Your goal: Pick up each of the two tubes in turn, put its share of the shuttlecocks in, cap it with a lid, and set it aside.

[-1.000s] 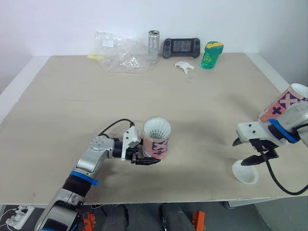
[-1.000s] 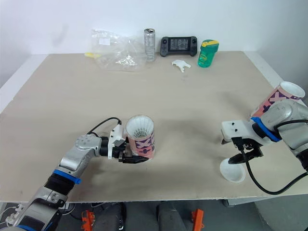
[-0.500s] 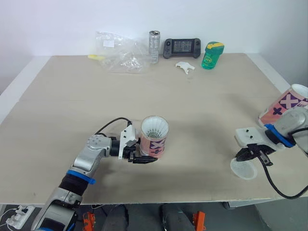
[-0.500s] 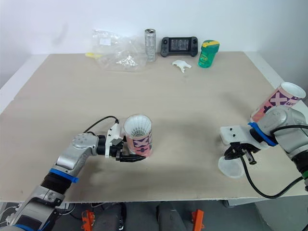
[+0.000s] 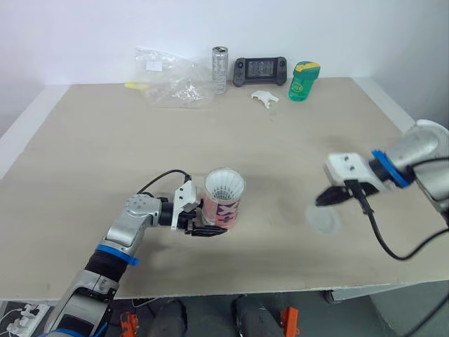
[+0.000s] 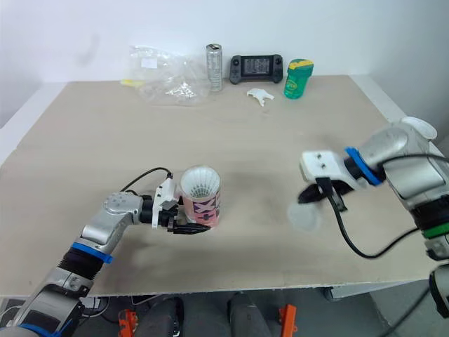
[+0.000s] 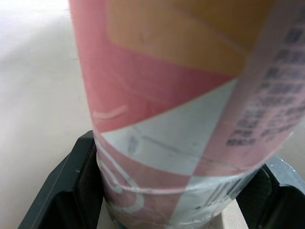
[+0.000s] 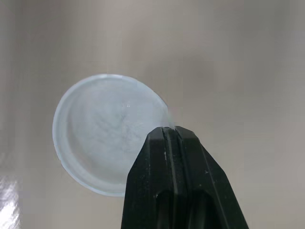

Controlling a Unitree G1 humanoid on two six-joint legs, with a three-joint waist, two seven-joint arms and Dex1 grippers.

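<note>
1. You have two tubes in sight. One tube (image 5: 223, 207), patterned pink and white, stands upright on the table (image 5: 105, 140) near its front edge. The second tube (image 6: 419, 126) is at the far right edge, with just its white rim showing behind the right arm.
2. Your left gripper (image 5: 209, 229) clamps the first tube low down, one black finger on each side of its base, with the jaws spread as wide as the tube.
3. The white feather skirt of a shuttlecock (image 5: 224, 187) fills that tube's open mouth. You cannot count how many sit below it.
4. There is one lid (image 8: 100, 143), a round translucent disc. Your right gripper (image 8: 172, 136) pinches its rim with the two fingers pressed nearly together. The lid is over the table to the right of the held tube and well apart from it. It is lifted clear of the surface.
5. Along the far edge you have one clear plastic bag (image 5: 172, 81), one can (image 5: 220, 69), one handheld console (image 5: 260, 69), one green bottle (image 5: 303, 80) and one small white piece (image 5: 264, 98).
</note>
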